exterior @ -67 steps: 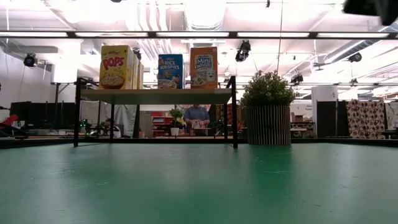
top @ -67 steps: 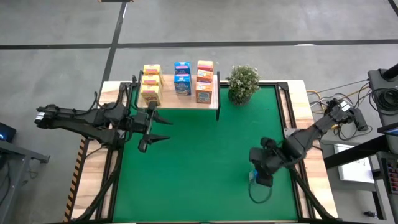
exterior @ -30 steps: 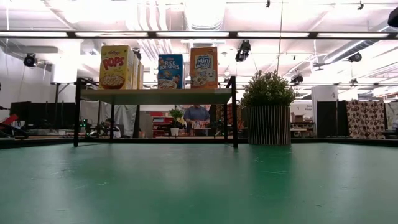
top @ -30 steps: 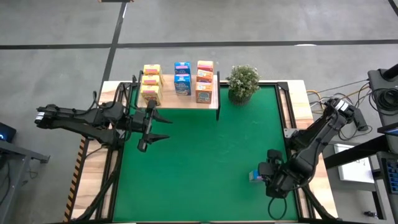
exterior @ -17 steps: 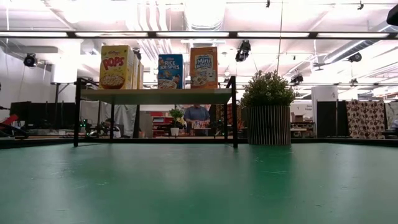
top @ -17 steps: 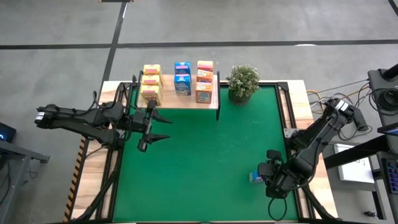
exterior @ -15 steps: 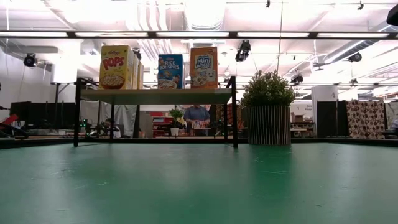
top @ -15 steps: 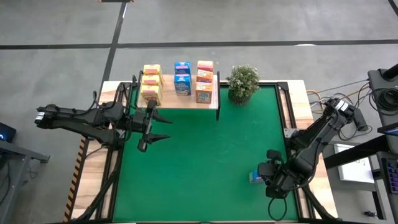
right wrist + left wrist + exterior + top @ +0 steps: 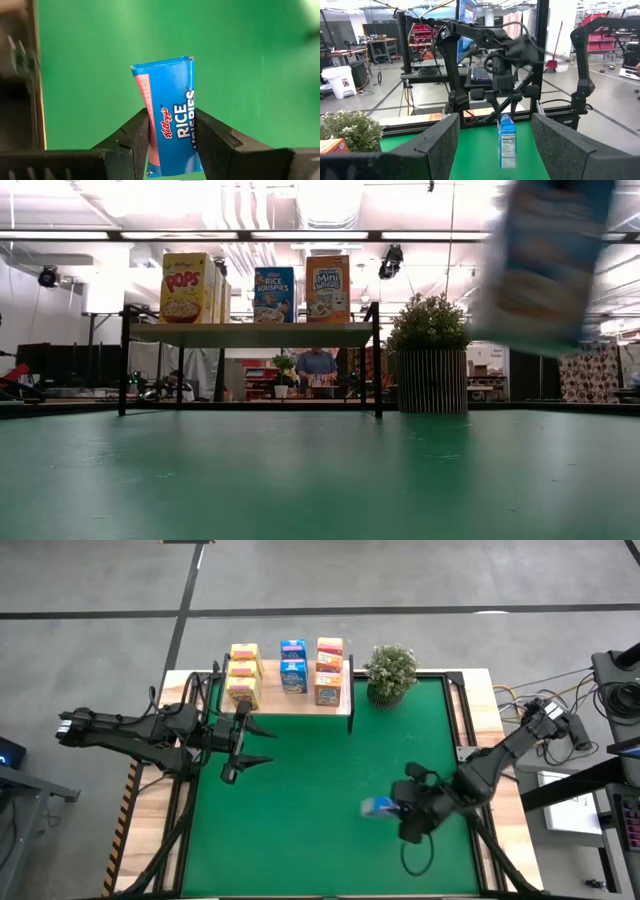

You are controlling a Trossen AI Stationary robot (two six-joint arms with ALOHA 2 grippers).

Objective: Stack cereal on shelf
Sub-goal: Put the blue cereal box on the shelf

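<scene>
Blue Rice Krispies box (image 9: 378,807) in right gripper (image 9: 392,808), well in front of shelf (image 9: 300,700), for blue column. Left gripper (image 9: 262,744) wide, near shelf front. Low view: box (image 9: 545,260) airborne. Right wrist: flat cardboard (image 9: 170,117) pinched across narrow sides, over green surface (image 9: 240,65).

Eight cereal boxes (image 9: 287,671) stand in yellow, blue and orange-red columns on the far shelf (image 9: 300,703); a ninth, blue box (image 9: 170,115) hangs over the near-right mat.
</scene>
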